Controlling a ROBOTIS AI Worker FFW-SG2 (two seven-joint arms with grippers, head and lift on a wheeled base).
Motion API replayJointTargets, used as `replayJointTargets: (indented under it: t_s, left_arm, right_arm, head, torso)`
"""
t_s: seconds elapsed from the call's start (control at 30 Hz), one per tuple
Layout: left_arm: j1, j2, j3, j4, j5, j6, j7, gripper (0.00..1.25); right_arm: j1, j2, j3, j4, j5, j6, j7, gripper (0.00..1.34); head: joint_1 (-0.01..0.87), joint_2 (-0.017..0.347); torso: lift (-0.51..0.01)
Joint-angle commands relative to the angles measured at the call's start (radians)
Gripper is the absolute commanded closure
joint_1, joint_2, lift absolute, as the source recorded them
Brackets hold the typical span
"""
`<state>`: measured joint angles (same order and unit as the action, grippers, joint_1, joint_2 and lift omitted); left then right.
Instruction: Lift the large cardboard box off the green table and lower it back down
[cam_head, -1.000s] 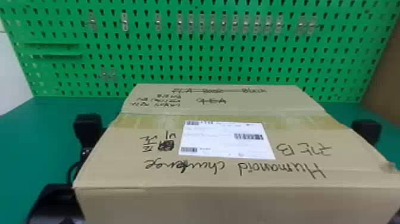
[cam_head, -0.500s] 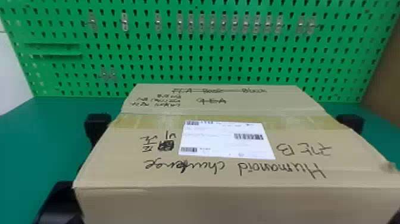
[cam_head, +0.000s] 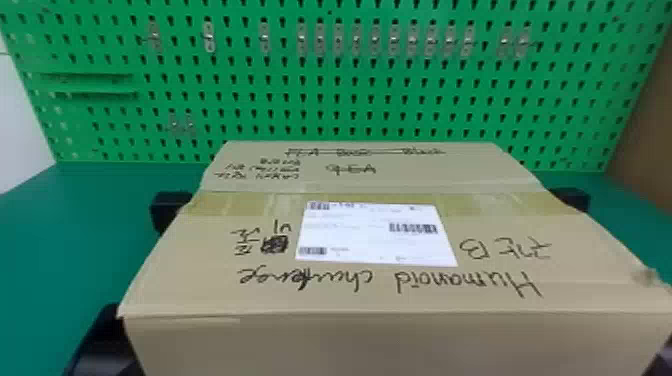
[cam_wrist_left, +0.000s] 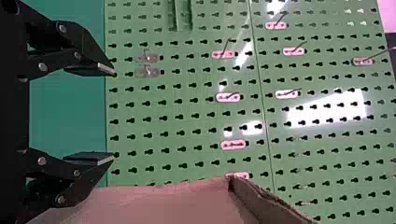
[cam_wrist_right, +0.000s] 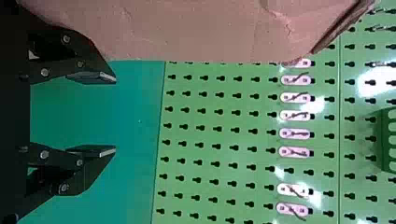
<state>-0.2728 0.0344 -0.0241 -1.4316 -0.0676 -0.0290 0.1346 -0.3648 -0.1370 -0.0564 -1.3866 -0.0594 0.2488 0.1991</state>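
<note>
Both sides: left gripper (cam_wrist_left: 113, 114) and right gripper (cam_wrist_right: 115, 115) spread, nothing between my fingers.
Cardboard box (cam_head: 390, 342): between my grippers, over green table (cam_head: 40, 245); underside hidden, side contact unclear.
Box walls: uneven left/right pressure could skew or drop it; squeezing too hard might buckle cardboard.

Head view faces forward, down; wrist views share pegboard (cam_wrist_left: 187, 121).
</note>
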Motion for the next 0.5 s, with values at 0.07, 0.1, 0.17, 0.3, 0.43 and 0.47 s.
replayJointTargets:
  t_s: [0.07,0.1,0.17,0.3,0.43,0.47]
  left_arm:
    - [0.003,-0.001,-0.002,0.003,0.02,0.012,-0.001,0.59]
    - [0.003,-0.001,-0.002,0.003,0.025,0.017,-0.001,0.59]
    - [0.003,-0.001,-0.004,0.005,0.025,0.026,-0.001,0.59]
    - [0.003,0.001,-0.004,0.008,0.028,0.041,-0.016,0.59]
    - [-0.006,0.001,-0.008,0.013,0.025,0.052,-0.036,0.59]
    - [-0.006,0.001,-0.01,0.014,0.025,0.052,-0.038,0.59]
  right_arm:
    - [0.001,-0.015,0.016,0.008,0.019,0.029,0.0,0.7]
    - [0.001,-0.018,0.016,0.008,0.019,0.032,0.0,0.7]
    - [0.003,-0.024,0.02,0.008,0.023,0.033,0.0,0.7]
    - [0.003,-0.035,0.029,0.008,0.023,0.036,0.0,0.7]
    - [0.003,-0.039,0.033,0.008,0.023,0.038,0.0,0.7]
    - [0.003,-0.039,0.033,0.008,0.024,0.038,0.0,0.7]
  head:
    - [0.508,0.051]
    - [0.508,0.051]
    - [0.508,0.051]
    - [0.508,0.051]
    - [0.508,0.051]
    - [0.508,0.051]
  torso:
    - [-0.211]
    - [-0.211]
    - [-0.211]
    - [-0.211]
    - [-0.211]
    - [-0.211]
